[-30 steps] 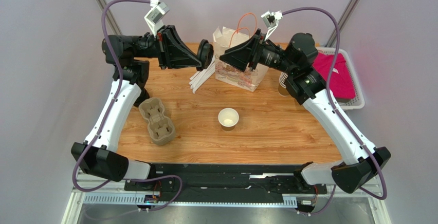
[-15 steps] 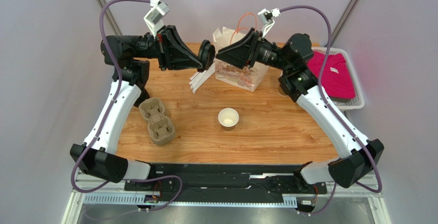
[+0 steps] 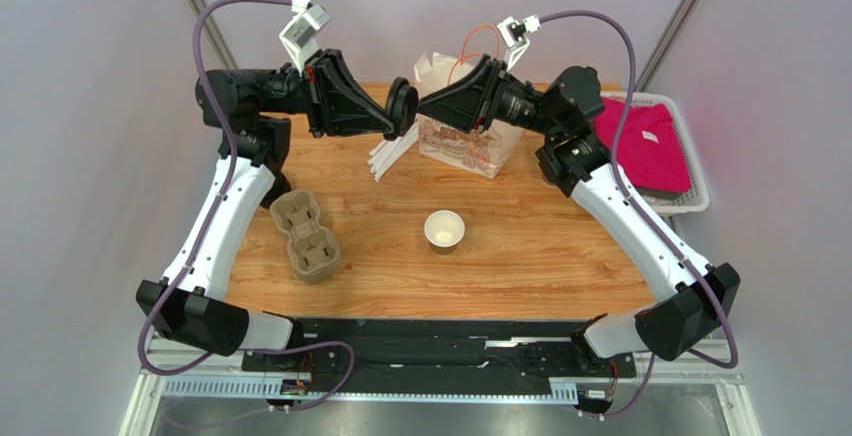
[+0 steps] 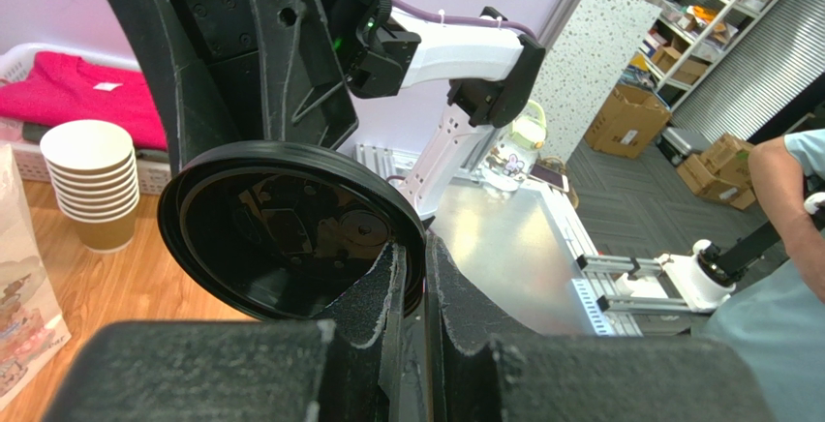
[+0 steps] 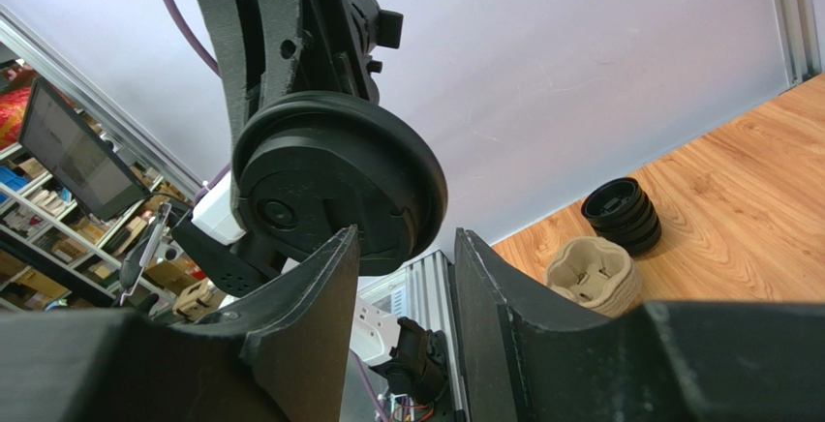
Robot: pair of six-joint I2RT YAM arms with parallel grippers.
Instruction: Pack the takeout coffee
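Two hands face mid-air: left hand (image 4: pixel 412 282) clamped on black lid (image 4: pixel 290 233), presented face-on to right hand (image 5: pixel 405 243), fingers apart, likely for regrasp; cup (image 3: pixel 444 229) stands lidless on tabletop (image 3: pixel 540 246).

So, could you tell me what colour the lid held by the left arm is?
The lid is black, clearest in the left wrist view.

The small brown paper cup (image 3: pixel 444 229) stands in the middle of the light wooden table (image 3: pixel 540 256), in front of the white paper bag (image 3: pixel 470 146) at the far edge. The grey pulp cup tray (image 3: pixel 305 236) lies to the cup's left. White wrapped straws (image 3: pixel 390 158) lie just left of the bag, below the raised round black plastic lid (image 3: pixel 402 106). The white basket (image 3: pixel 695 199), holding folded pink cloth (image 3: pixel 645 146), sits far right.
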